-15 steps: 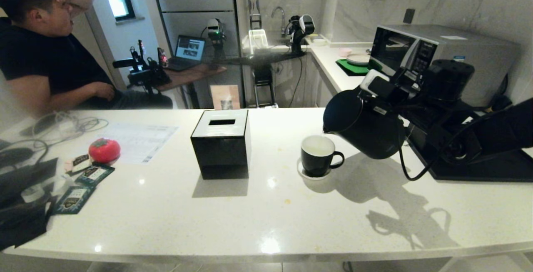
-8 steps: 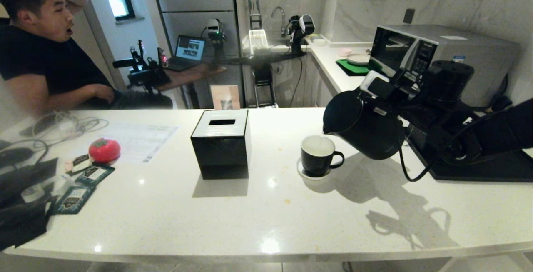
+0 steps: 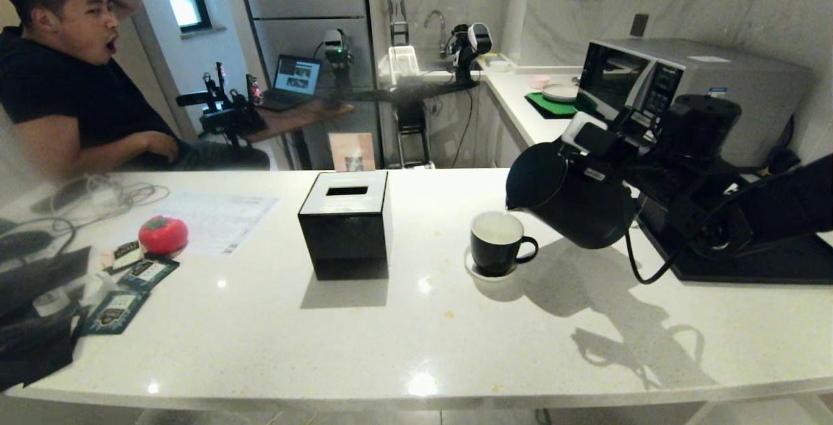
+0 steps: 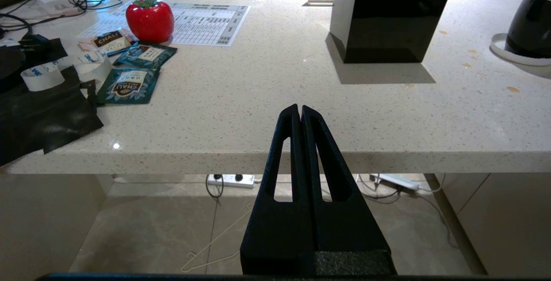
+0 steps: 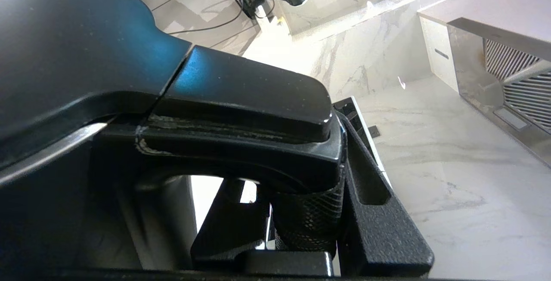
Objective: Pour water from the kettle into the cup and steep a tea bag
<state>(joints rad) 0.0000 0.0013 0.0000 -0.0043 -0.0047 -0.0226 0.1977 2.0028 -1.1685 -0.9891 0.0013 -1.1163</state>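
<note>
Presently the right gripper (image 5: 301, 225) is clamped on the handle of the kettle (image 3: 566, 200), holding it tilted above the white counter (image 3: 416, 334), spout directly over the cup (image 3: 498, 243), which stands on its saucer (image 3: 474, 271). Water is hard to make out; a faint pale streak appears below the spout. Judgement: the kettle is rigid and likely heavy when filled, its smooth body slippery, so the handle is the proper hold. The cup looks breakable and light enough to be knocked. The left gripper (image 4: 300, 113) is held level in front of the counter edge, fingers pressed together, empty. Wrapped tea bags lie on the counter's left side.
</note>
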